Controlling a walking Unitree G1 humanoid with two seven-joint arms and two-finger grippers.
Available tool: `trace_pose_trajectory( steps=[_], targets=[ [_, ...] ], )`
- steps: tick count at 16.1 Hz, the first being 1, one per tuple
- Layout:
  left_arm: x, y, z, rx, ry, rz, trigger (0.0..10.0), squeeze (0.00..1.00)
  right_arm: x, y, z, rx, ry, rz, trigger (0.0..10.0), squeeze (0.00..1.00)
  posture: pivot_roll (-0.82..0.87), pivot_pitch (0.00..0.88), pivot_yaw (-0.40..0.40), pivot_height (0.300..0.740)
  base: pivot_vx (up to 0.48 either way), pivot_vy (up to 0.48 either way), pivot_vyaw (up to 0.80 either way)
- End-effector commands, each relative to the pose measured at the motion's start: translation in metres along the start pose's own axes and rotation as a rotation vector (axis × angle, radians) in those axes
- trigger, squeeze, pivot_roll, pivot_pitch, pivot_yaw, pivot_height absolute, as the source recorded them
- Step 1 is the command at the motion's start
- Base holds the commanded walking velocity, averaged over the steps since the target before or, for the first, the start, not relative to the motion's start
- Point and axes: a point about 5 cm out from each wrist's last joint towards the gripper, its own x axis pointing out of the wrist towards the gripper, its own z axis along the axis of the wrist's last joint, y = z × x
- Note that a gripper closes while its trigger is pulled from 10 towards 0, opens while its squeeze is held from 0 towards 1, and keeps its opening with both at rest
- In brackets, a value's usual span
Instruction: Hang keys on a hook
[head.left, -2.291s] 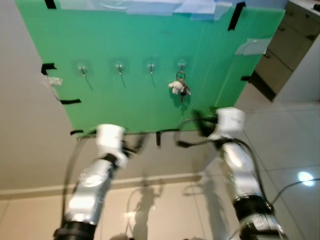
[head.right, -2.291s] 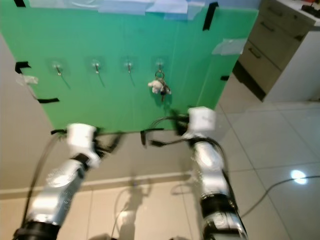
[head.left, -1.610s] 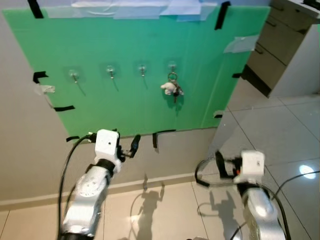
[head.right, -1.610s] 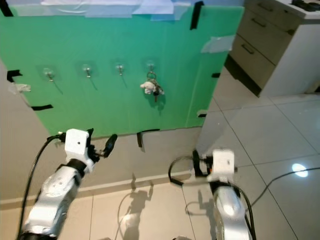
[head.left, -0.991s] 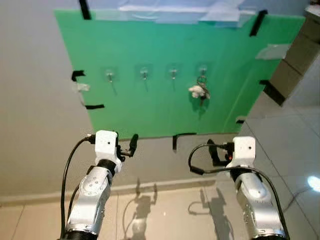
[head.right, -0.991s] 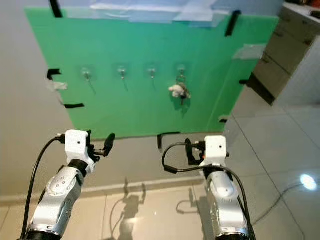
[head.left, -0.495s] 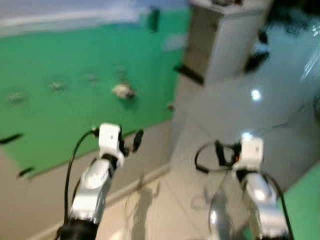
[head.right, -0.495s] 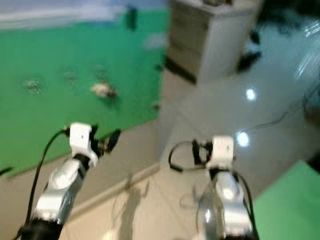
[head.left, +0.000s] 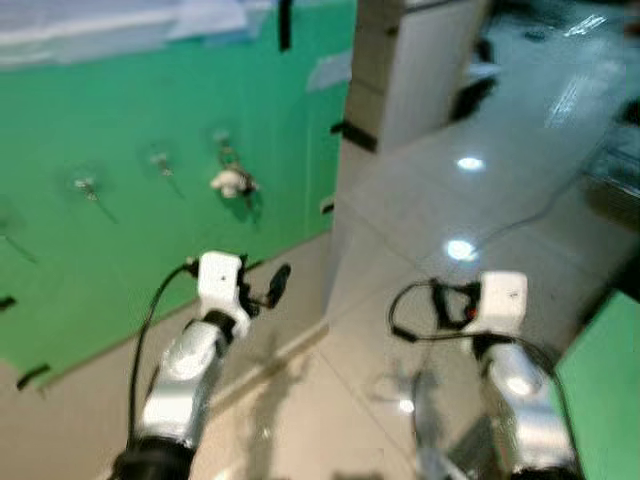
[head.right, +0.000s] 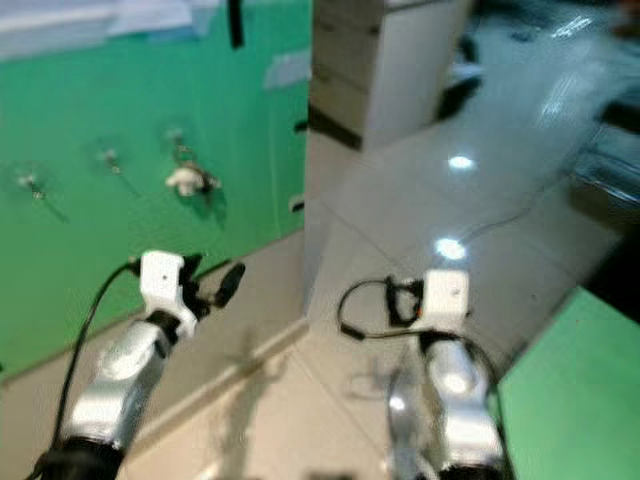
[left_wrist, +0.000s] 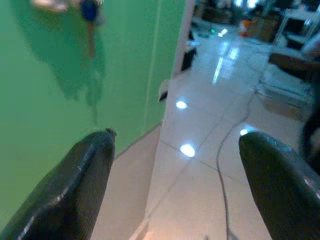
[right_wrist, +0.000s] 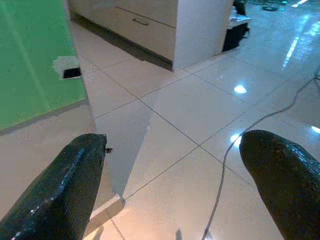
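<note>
The keys (head.left: 233, 181) hang from a hook on the green board (head.left: 120, 240), so both the left claw (left_wrist: 172, 192) and right claw (right_wrist: 170, 190), below the board, gape wide and empty.

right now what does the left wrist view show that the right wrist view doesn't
Left wrist view: the green board fills much of the frame, with the hung keys blurred at its top edge, a blue piece among them. Right wrist view: the white cabinet with drawers stands on the floor, and just a strip of the board, bearing a scrap of tape. Both: that arm's two black fingers spread wide with nothing between them, glossy tiled floor with light glare, and a cable trailing across it.
</note>
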Motion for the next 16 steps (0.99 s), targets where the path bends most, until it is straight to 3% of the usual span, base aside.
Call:
trace_pose_trajectory(
  steps=[1,5,9,12,13,16],
  targets=[
    [0.003,-0.003,0.002,0.019,-0.007,-0.020,10.0,0.00,-0.001,-0.006,0.003,0.001,-0.019,-0.022,10.0,0.00,-0.05,0.000,0.014,0.740,0.000,0.000,-0.74],
    [0.002,0.000,-0.001,0.048,0.004,-0.005,10.0,0.00,-0.015,-0.025,-0.006,0.026,-0.040,-0.156,10.0,0.00,-0.05,0.000,0.018,0.740,0.000,0.000,-0.74],
    [0.002,-0.003,0.000,-0.012,-0.030,-0.006,10.0,0.00,-0.019,-0.032,-0.001,-0.024,-0.097,-0.218,10.0,0.00,-0.06,0.000,0.024,0.740,0.000,0.000,-0.75],
    [-0.001,0.003,-0.003,-0.039,-0.061,0.074,10.0,0.00,-0.022,-0.040,0.008,-0.103,-0.160,-0.262,10.0,0.00,-0.07,0.000,0.018,0.740,0.325,-0.349,-0.73],
    [-0.002,0.002,-0.005,-0.036,-0.070,0.086,10.0,0.00,-0.022,-0.038,0.009,-0.142,-0.165,-0.238,10.0,0.00,-0.07,0.000,0.016,0.740,0.319,-0.352,-0.72],
    [-0.002,-0.006,-0.004,-0.043,-0.086,0.058,10.0,0.00,-0.020,-0.034,0.001,-0.145,-0.129,-0.210,10.0,0.00,-0.06,0.000,0.005,0.740,0.330,-0.345,-0.72]
  ],
)
